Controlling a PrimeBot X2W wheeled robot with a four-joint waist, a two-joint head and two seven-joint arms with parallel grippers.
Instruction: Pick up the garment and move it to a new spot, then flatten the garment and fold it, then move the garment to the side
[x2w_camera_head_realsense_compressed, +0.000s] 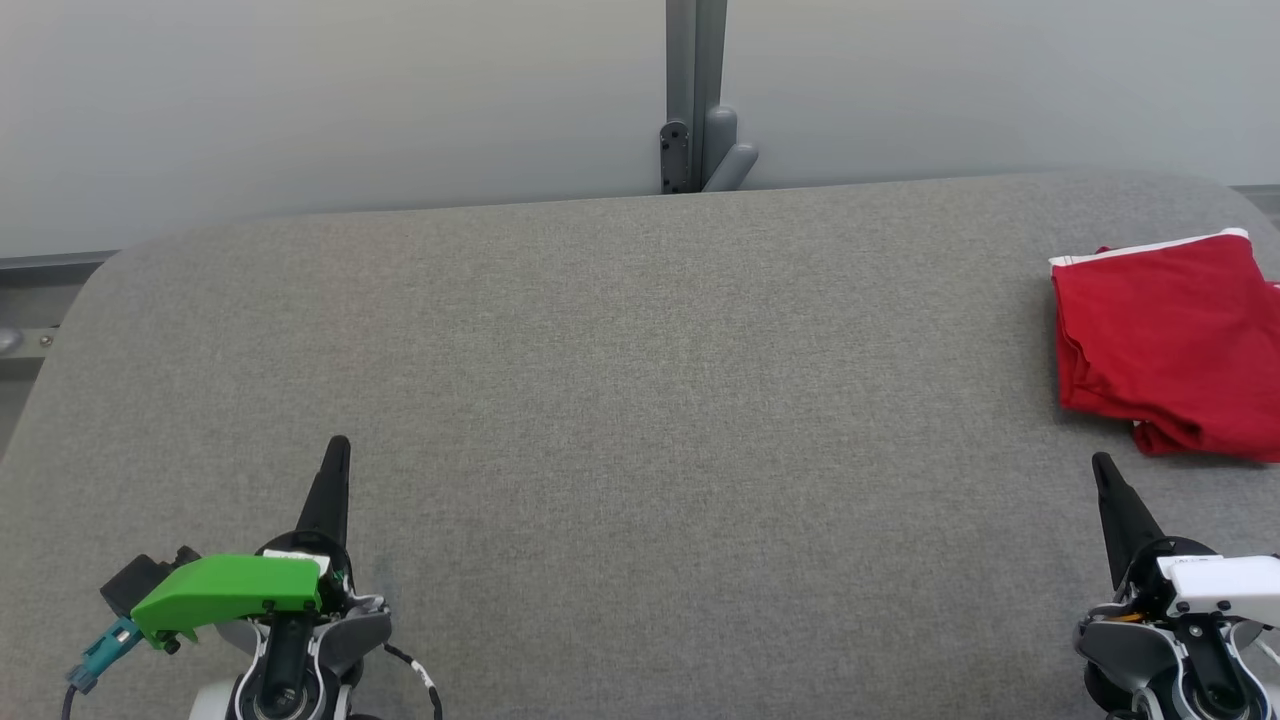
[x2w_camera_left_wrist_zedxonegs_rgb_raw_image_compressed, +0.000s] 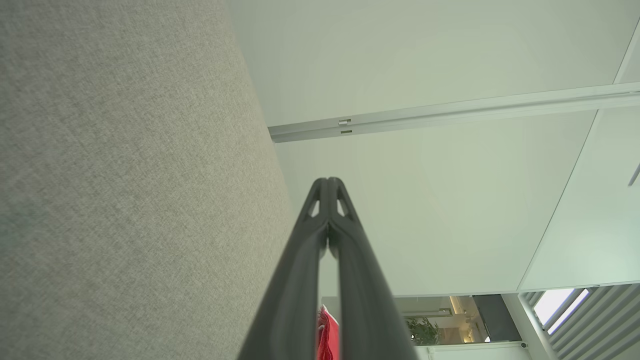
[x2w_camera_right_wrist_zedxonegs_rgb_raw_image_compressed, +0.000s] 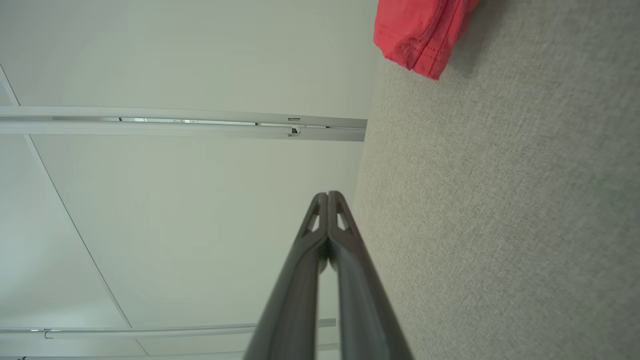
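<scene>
The garment (x2w_camera_head_realsense_compressed: 1165, 345) is red with a white trimmed edge and lies folded at the far right of the grey table (x2w_camera_head_realsense_compressed: 640, 400), running off the head view's right edge. A corner of the garment (x2w_camera_right_wrist_zedxonegs_rgb_raw_image_compressed: 420, 30) hangs at the top of the right wrist view, and a red sliver of the garment (x2w_camera_left_wrist_zedxonegs_rgb_raw_image_compressed: 327, 335) peeks between the fingers in the left wrist view. My left gripper (x2w_camera_head_realsense_compressed: 338, 445) rests at the lower left, shut and empty, fingertips pressed together (x2w_camera_left_wrist_zedxonegs_rgb_raw_image_compressed: 327, 181). My right gripper (x2w_camera_head_realsense_compressed: 1102, 462) sits at the lower right, shut and empty (x2w_camera_right_wrist_zedxonegs_rgb_raw_image_compressed: 327, 195), a little below and left of the garment.
A pale wall with a grey post and bracket (x2w_camera_head_realsense_compressed: 695, 140) stands behind the table's rounded far edge. A green cover (x2w_camera_head_realsense_compressed: 230, 590) sits on my left wrist.
</scene>
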